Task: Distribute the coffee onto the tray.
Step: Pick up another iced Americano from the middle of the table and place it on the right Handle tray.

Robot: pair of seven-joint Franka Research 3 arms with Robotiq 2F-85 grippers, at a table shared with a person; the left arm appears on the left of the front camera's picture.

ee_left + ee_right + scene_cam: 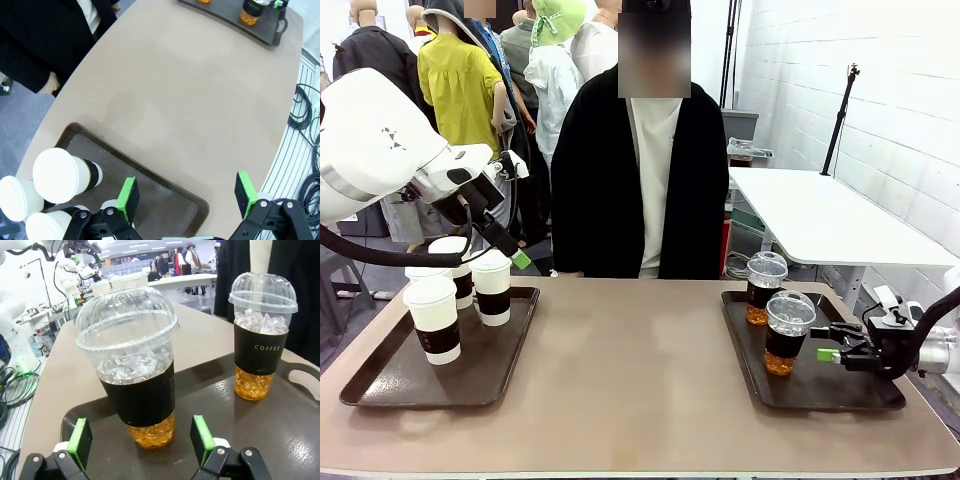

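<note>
R gripper (141,440) wide open right by the near iced cup (132,365), prob not touching. L gripper (187,197) open too, above the paper cups (455,295) w/ nothing in it.

Tan table (640,380), person in black coat (650,190), white side table (820,215)

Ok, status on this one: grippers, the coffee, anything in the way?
Left gripper open, above the paper cups on the left tray. Right gripper open, fingers just short of the near iced cup, not gripping. Nothing in the way.
</note>
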